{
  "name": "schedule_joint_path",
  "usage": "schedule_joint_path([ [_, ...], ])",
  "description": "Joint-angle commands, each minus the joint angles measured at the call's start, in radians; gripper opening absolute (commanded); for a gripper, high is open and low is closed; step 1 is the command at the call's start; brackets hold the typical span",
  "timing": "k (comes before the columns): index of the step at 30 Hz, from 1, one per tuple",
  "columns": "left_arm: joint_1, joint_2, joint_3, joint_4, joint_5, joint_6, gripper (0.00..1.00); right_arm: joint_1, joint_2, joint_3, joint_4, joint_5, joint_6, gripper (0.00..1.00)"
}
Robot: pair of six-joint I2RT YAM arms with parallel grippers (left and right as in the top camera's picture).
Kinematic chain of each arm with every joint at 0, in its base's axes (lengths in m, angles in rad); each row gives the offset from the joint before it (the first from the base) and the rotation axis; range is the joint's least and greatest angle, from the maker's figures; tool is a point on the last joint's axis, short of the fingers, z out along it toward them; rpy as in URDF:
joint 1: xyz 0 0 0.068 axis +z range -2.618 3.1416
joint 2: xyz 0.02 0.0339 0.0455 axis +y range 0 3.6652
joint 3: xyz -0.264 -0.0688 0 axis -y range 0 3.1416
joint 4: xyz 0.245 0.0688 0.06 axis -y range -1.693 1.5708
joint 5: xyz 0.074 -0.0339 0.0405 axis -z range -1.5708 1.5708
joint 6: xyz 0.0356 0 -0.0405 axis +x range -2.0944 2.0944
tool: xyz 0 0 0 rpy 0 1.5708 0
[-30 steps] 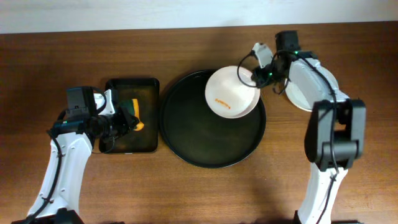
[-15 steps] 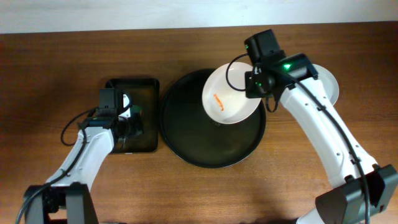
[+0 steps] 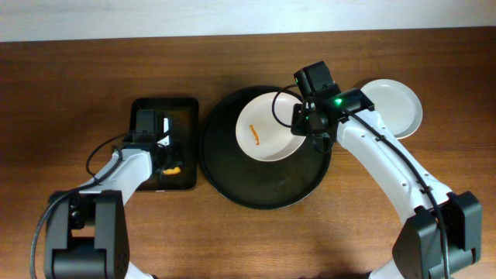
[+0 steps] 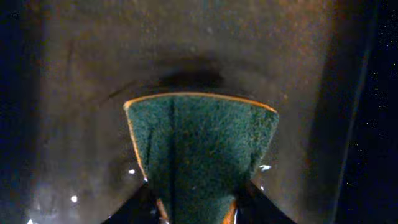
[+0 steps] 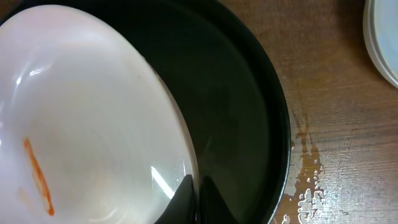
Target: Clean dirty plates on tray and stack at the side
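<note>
The smeared plate [image 3: 263,136] is pinched at its rim by the shut fingers of the right gripper [image 5: 198,194] and is held above the upper part of the tray [image 3: 263,194]. An orange smear [image 5: 37,177] is seen on its face. Left of the tray, a green sponge [image 4: 199,149] is clamped by the left gripper [image 3: 164,151] over the rectangular tray [image 3: 182,105]. Just right of the tray, clean plates [image 3: 399,108] lie on the wood.

The thin rim hold could be lost under scrubbing pressure, since water drops [image 5: 308,180] right of the tray suggest wet surfaces. It cannot be told whether the held plate touches the tray, nor how many plates are stacked. The left fingers are cut off.
</note>
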Motion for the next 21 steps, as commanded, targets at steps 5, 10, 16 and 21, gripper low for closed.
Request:
schedule_joint_path([
  [5, 0.008, -0.001, 0.064, -0.003, -0.022, 0.001, 0.69, 0.005, 0.001, -0.004, 0.012, -0.01, 0.008, 0.04],
  [10, 0.008, 0.013, 0.056, 0.066, -0.066, 0.001, 0.73, 0.005, 0.001, -0.004, 0.023, -0.01, 0.008, 0.04],
  [16, 0.008, 0.081, 0.045, 0.123, -0.064, 0.001, 0.0, 0.005, 0.001, -0.004, 0.048, -0.017, 0.008, 0.04],
  [21, 0.008, -0.069, 0.084, -0.06, -0.059, 0.001, 0.86, 0.005, 0.001, -0.004, -0.005, -0.018, -0.019, 0.04],
])
